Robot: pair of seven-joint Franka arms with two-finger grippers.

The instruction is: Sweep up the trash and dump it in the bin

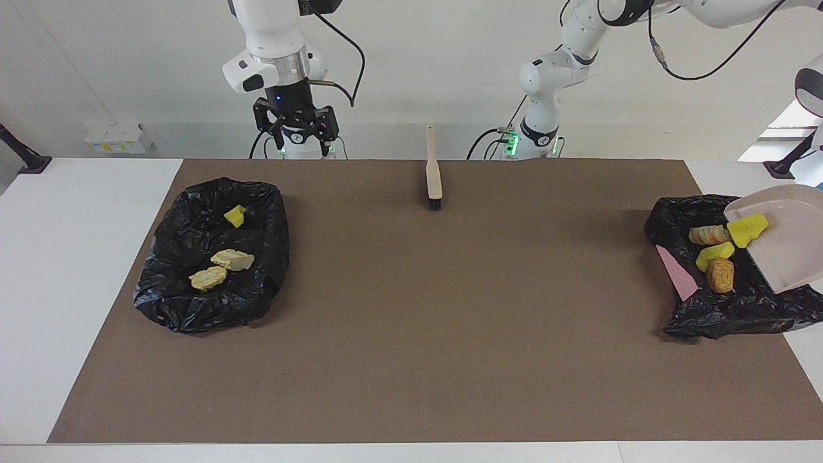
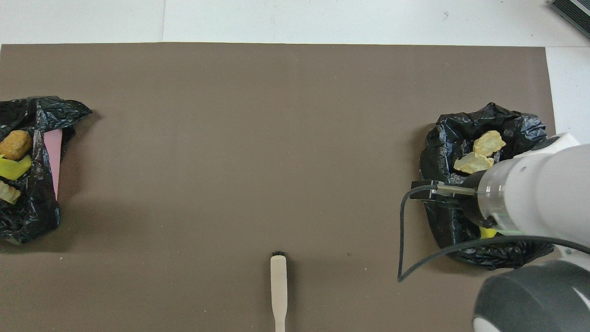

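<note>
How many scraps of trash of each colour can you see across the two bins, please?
Yellow sponge chunks: 2
Pale tan lumps: 2
Orange-brown lumps: 2
Total: 6

Six yellow and tan trash scraps [image 1: 719,254] lie split between two black-bagged bins [image 1: 212,257].
</note>
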